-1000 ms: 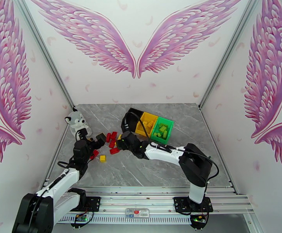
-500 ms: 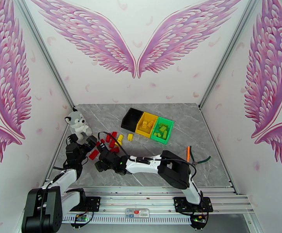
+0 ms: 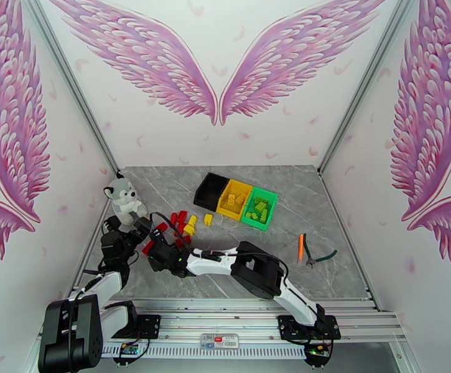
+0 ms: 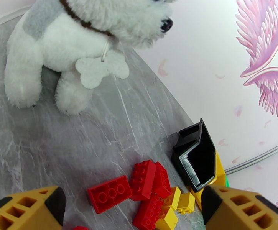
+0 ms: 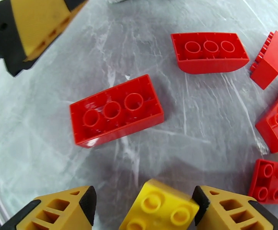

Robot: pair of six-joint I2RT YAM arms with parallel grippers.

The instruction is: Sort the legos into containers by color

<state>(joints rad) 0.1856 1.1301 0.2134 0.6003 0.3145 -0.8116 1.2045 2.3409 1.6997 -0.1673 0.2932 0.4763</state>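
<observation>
The right gripper hangs low over the near left part of the table. Its jaws stand apart on either side of a yellow brick. The brick looks to touch the pad on 1 side, while a gap shows on the other, so it is not clamped.

Just beyond it, 2 red bricks lie hollow side up on the table, with more red ones to the right.

The left gripper is near the toy dog, with its jaws wide open and nothing between them. 1 of its fingers shows close to the right gripper.

A loose heap of red and yellow bricks lies between the grippers and the 3 joined bins. The black bin is on the left. The yellow bin in the middle holds yellow bricks, and the green bin on the right holds green bricks.

Pliers lie well apart on the right.
</observation>
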